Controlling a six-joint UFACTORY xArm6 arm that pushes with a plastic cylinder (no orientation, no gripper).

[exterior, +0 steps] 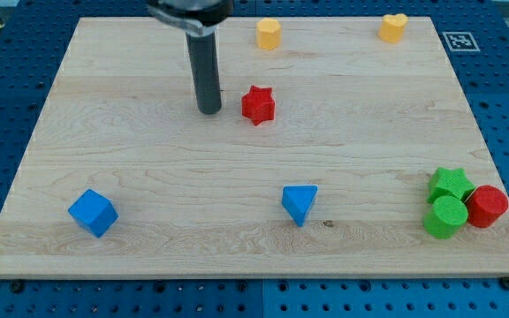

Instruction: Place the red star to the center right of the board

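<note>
The red star [257, 104] lies on the wooden board [148, 168], a little above the board's middle. My tip [208, 111] rests on the board just to the view's left of the red star, a small gap between them. The rod rises straight up from the tip to the view's top edge.
A yellow block [268, 34] and a yellow heart [392, 27] sit near the top edge. A blue cube [92, 212] is at bottom left, a blue triangle [300, 203] at bottom centre. A green star [450, 184], green cylinder [446, 216] and red cylinder [487, 206] cluster at bottom right.
</note>
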